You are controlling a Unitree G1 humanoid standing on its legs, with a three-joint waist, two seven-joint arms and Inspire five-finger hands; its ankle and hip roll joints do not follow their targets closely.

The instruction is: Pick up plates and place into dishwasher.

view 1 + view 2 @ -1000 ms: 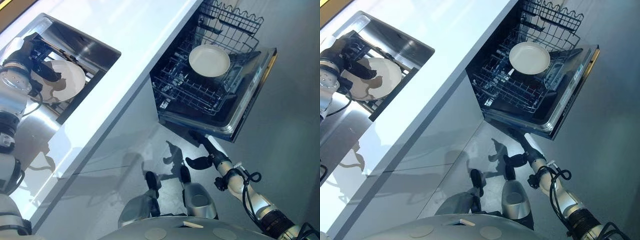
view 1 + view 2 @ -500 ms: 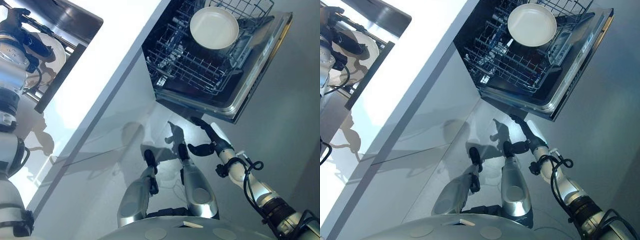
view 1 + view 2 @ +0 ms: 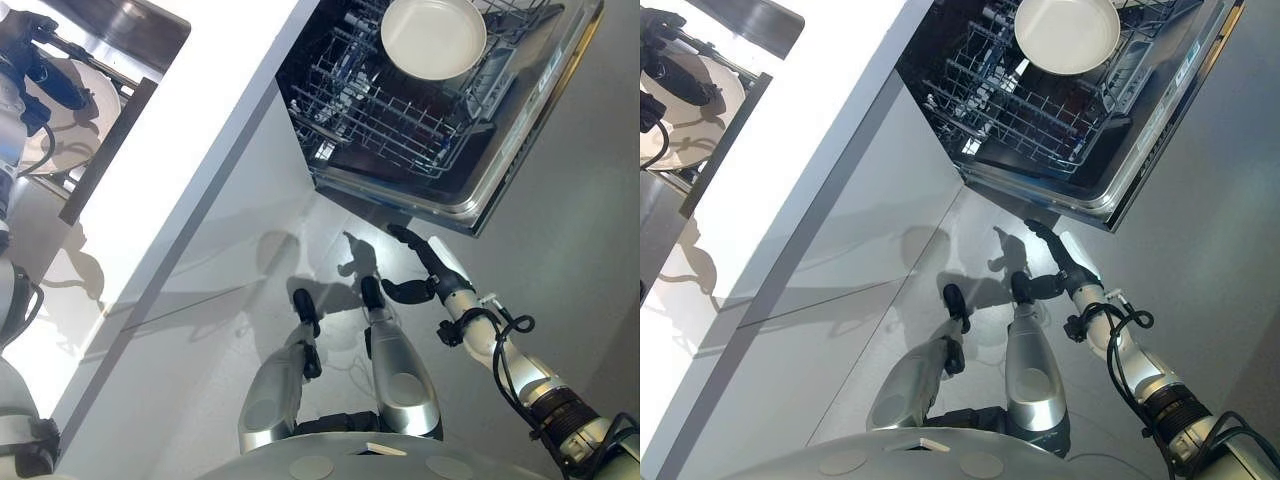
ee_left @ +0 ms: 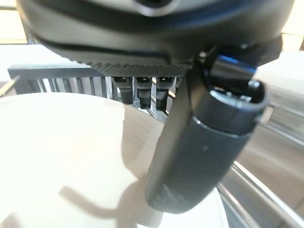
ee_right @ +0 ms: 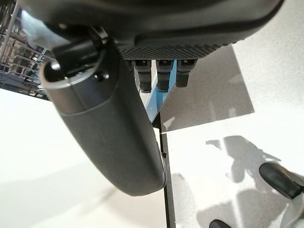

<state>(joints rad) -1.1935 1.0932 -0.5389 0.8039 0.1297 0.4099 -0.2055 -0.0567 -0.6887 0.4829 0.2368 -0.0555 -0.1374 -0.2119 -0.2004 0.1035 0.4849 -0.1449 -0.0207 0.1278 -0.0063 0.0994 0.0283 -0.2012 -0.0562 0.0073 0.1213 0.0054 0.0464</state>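
Left wrist view: left hand [image 4: 199,142] reaching for the round white plate [image 4: 71,156].
Thumb and straight fingers hover spread above it in the sink, not yet pinching; right hand [image 3: 425,270] hangs spread, idle.

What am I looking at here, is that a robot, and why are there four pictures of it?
Yes, a two-legged robot with two arms ending in dark hands. Two pictures come from cameras in its head, looking down; they show the same scene from slightly different spots. The other two come from cameras on each wrist, looking along that hand from very close.

An open dishwasher has its rack pulled out, with one plate already lying in it. Beside it runs a white counter with a sink. The left hand is over the sink, its thumb hovering just above a second plate; it is not gripping it. The right hand hangs open below the dishwasher door, holding nothing.
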